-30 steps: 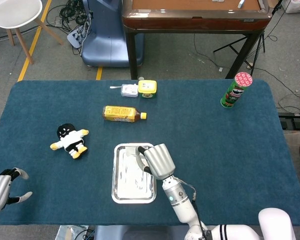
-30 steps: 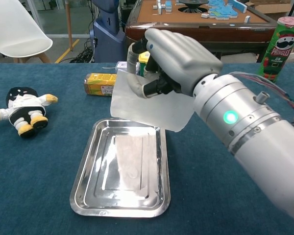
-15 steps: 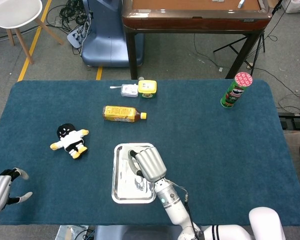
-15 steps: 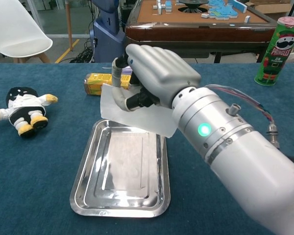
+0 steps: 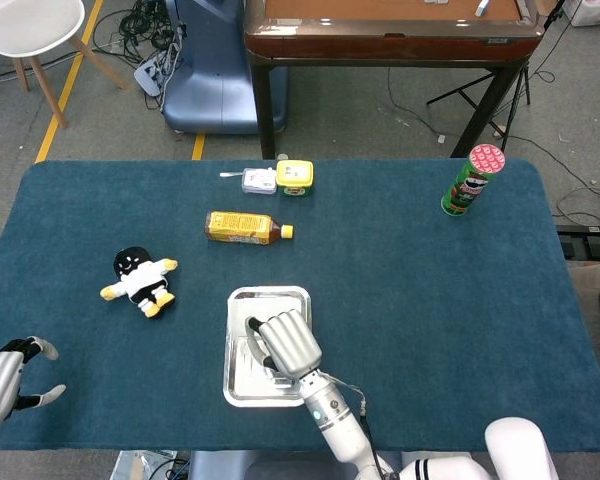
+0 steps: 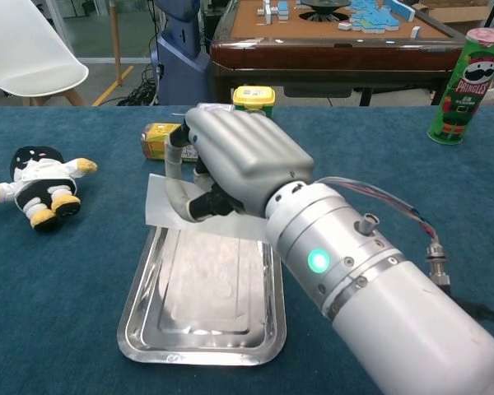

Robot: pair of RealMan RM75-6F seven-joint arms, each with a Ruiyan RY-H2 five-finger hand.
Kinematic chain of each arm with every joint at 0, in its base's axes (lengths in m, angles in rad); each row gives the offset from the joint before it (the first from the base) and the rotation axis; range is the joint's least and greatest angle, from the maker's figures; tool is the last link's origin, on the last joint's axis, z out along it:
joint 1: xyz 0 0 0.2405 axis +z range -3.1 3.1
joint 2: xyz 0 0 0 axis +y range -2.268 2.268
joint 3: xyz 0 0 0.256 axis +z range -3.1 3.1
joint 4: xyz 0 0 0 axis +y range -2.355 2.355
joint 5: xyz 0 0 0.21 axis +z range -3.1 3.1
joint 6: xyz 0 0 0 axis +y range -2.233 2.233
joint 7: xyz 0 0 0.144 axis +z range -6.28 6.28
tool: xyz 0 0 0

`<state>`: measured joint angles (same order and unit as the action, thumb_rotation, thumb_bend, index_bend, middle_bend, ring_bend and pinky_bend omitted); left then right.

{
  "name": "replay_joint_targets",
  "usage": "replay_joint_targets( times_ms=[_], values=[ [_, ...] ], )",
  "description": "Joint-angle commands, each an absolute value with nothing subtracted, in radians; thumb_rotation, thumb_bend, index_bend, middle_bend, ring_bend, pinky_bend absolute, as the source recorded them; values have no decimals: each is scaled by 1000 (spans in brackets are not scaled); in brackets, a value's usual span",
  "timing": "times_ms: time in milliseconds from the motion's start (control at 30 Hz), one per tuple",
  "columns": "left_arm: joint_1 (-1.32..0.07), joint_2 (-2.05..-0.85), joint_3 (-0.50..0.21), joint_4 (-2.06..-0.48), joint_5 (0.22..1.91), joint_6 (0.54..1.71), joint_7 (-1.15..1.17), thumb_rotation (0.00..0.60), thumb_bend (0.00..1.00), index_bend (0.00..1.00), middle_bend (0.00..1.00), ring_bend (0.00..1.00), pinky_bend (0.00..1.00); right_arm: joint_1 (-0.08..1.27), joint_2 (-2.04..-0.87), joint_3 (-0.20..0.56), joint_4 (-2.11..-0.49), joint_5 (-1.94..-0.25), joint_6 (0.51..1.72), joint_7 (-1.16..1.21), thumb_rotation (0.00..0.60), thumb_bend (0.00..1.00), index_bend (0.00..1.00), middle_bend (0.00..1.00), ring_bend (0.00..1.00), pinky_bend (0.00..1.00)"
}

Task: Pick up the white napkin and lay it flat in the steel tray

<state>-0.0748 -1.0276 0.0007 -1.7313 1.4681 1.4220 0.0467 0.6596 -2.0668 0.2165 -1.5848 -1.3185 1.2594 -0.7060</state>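
The right hand (image 6: pixel 230 160) grips the thin white paper napkin (image 6: pixel 160 202) between thumb and curled fingers, holding it well above the middle of the rectangular steel tray (image 6: pixel 140 317). In the chest view the sheet hangs from the grasp with its left edge reaching out past the tray's far left rim; in the head view the right hand (image 5: pixel 283 345) sits over the middle of the steel tray (image 5: pixel 238 300) and hides most of the napkin.

The step in hand looks like the lowering and release. To do it well, the hand probably needs to shift toward the robot's right and toward the near end, so the overhanging edge comes inside the rim before anything touches down. Letting the free lower edge meet the tray floor first, then drawing the hand back along the tray's length while descending, should spread the sheet instead of crumpling it. The fingers ought to part only once most of the napkin lies on the metal, and lift straight up so the light paper does not cling and drag.

The left hand (image 5: pixel 5 375) hovers at the near left corner of the dark blue table (image 5: pixel 430 300), fingers apart, holding nothing.
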Motion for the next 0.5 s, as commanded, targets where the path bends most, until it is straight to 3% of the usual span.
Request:
replay_joint_targets(
  times_ms=[33, 500],
  values=[
    [-74, -1026, 0, -1732, 1469, 1425, 44, 600, 67, 480, 439, 365, 579, 658, -2074, 210, -1583, -1318, 1259, -712, 600, 553, 617, 1000, 1000, 1000],
    [-76, -1026, 3, -1732, 1468, 1416, 43, 600, 67, 480, 439, 365, 579, 641, -2115, 216, -1559, -1297, 1287, -761, 600, 553, 617, 1000, 1000, 1000]
  ],
)
